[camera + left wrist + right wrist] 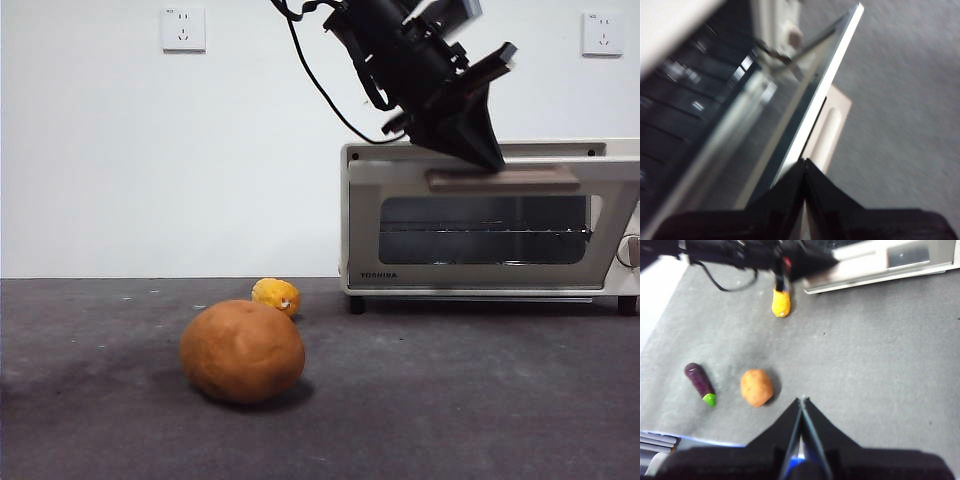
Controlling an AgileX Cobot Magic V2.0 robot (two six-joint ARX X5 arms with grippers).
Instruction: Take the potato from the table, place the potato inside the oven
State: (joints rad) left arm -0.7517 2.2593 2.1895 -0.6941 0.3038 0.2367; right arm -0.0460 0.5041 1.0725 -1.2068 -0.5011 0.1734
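Observation:
The orange-brown potato [242,351] lies on the dark grey table [470,400], left of the cream-white oven [365,230]. My left gripper [488,155] comes down from above, shut, its tip resting against the brownish bar handle [520,179] on the door's top edge. In the left wrist view its shut jaws [805,164] meet just short of the handle [832,127], and the glass door [790,115] is tilted partly open. My right gripper [801,401] hangs shut high above the table, with the potato [756,387] below it.
A small bumpy yellow fruit [276,296] sits behind the potato, near the oven's left foot. A purple eggplant [701,382] with a green end lies beside the potato in the right wrist view. A black cable [320,85] trails from the left arm.

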